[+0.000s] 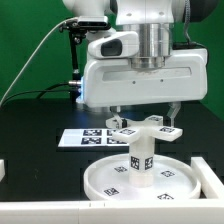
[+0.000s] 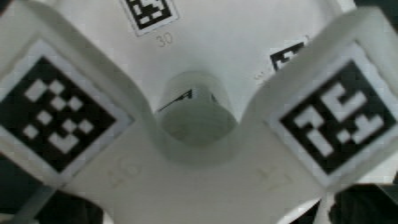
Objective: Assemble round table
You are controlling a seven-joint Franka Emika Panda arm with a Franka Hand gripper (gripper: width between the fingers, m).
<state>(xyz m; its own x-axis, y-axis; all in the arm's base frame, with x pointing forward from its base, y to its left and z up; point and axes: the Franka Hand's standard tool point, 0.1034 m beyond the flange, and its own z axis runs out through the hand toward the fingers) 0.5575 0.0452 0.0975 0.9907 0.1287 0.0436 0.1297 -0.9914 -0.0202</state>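
Nearest: rimmed round disc [image 1: 140, 180] flat on the black surface [image 1: 40, 125], short leg [image 1: 141, 158] standing upright at its centre. Above that, cross-shaped base [image 1: 145, 128] sitting on the leg top, probably getting seated there. Pincer [image 1: 146, 108] straddling it, wide open; not gripping. Marker board [image 1: 80, 137] behind.

Even, bright overhead light in the exterior view; the wrist view is dim, shadowed and soft, blurred by closeness.

Hand [image 1: 146, 113] fingertips hidden behind the cross-shaped base [image 1: 146, 128]; base's arm ends [image 2: 329, 115] cropped in wrist view.
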